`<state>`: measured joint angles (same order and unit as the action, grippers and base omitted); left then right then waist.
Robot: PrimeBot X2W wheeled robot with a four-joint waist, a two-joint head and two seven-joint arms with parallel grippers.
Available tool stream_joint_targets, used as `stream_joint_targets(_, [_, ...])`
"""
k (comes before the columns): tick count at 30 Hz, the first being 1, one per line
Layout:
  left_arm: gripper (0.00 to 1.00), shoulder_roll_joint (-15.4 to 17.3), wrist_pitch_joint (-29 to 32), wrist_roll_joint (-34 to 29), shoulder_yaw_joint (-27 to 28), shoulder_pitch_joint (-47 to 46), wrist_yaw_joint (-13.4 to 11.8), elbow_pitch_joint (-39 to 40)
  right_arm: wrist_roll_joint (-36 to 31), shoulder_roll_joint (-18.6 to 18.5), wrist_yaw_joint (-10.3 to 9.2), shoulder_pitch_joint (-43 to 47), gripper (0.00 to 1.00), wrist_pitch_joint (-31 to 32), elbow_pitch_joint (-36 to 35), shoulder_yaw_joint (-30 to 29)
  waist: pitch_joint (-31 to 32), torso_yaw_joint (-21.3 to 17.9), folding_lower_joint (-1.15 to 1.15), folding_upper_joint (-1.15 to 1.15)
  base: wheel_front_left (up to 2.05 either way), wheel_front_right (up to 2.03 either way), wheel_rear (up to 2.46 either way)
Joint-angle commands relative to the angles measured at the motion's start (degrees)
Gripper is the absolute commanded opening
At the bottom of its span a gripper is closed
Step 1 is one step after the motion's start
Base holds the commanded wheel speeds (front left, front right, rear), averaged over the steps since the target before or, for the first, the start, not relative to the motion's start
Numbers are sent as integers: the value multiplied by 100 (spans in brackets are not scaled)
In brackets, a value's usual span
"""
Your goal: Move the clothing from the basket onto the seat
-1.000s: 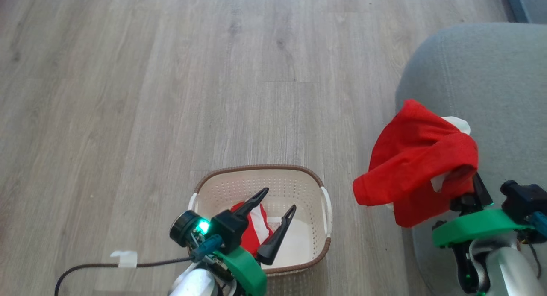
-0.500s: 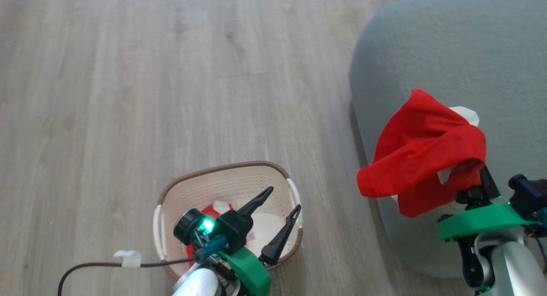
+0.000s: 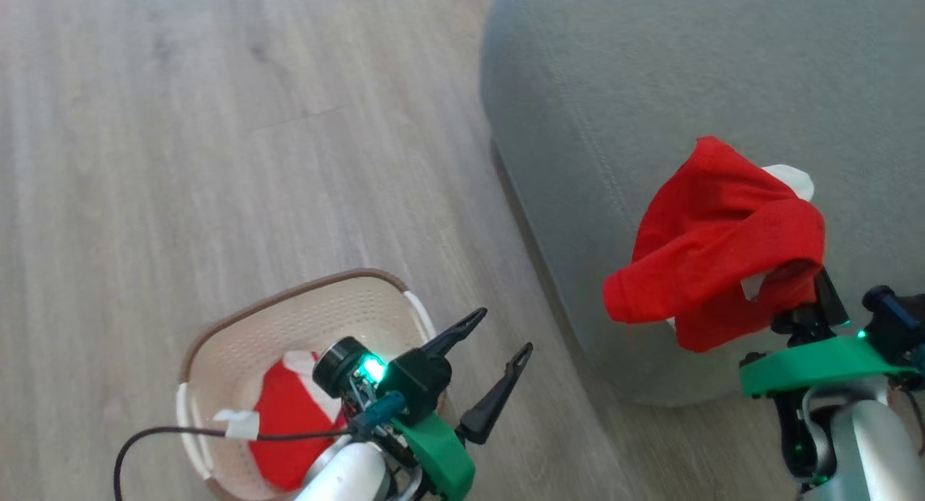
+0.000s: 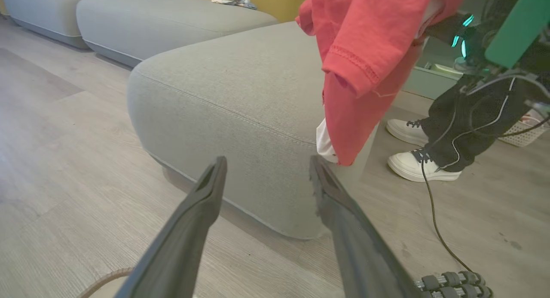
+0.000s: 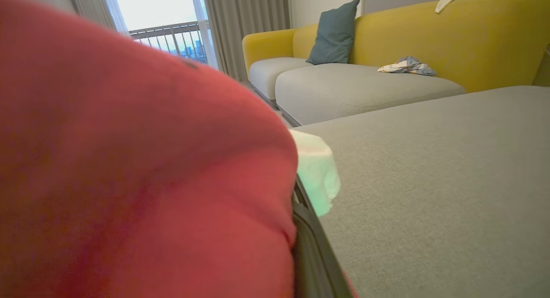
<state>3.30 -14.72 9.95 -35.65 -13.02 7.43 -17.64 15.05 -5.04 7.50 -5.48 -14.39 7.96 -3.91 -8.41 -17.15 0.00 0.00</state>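
Two red garments make up the clothing, and neither lies on the seat yet. Nearest, at the lower left of the head view, the basket [image 3: 311,324] sits on the wood floor [image 3: 217,125] with one garment [image 3: 289,421] bundled inside it, red with a white panel showing, untouched. Just right of the basket's far right corner, the left gripper [image 3: 506,330] hovers with its jaws spread wide and nothing between them. Its wrist view looks out between the fingers at the seat's rounded near corner.

Farther right, the right gripper [image 3: 820,302] is pinched nearly closed on the other garment [image 3: 723,255]. The cloth drapes over the fingers and hides most of them, leaving one dark finger poking out beneath. That garment hangs above the near left part of the seat [image 3: 650,89]. In the left wrist view a red fold and a white edge dangle past the side of the corner, apparently off the cushion top.

In that view a person's white shoes [image 4: 423,171] stand on the floor right of the corner. Far beyond the seat is a yellow sofa [image 5: 429,27].

By my reading, the first garment needs only lowering and release. The second needs the whole trip: reach, grasp, lift, carry, drop.
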Motion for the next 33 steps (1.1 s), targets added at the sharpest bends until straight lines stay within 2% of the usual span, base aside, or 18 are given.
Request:
stream_joint_targets(1, [100,-2,-28,-44,99,-221,6,178,-4,3,-1,-223,0,-61,-226,73,-105,-245,0,0,0,0,0])
stream_joint_targets(8, [100,3,-28,-59,-194,-273,6,202,7,53,-1,-122,0,-61,-221,-37,-192,-533,0,0,0,0,0])
stream_joint_targets(20, [100,0,-28,-51,-221,-320,6,231,-12,57,-1,-174,0,-61,-268,-170,-221,-506,0,0,0,0,0])
stream_joint_targets(27, [100,32,-28,-110,-173,-393,6,265,-3,-266,-1,-654,0,-61,-535,-706,-452,-416,0,0,0,0,0])
stream_joint_targets(33, [100,173,-28,-176,-240,-670,6,266,225,-803,-1,-1551,0,-61,-694,-1124,-1001,-328,0,0,0,0,0])
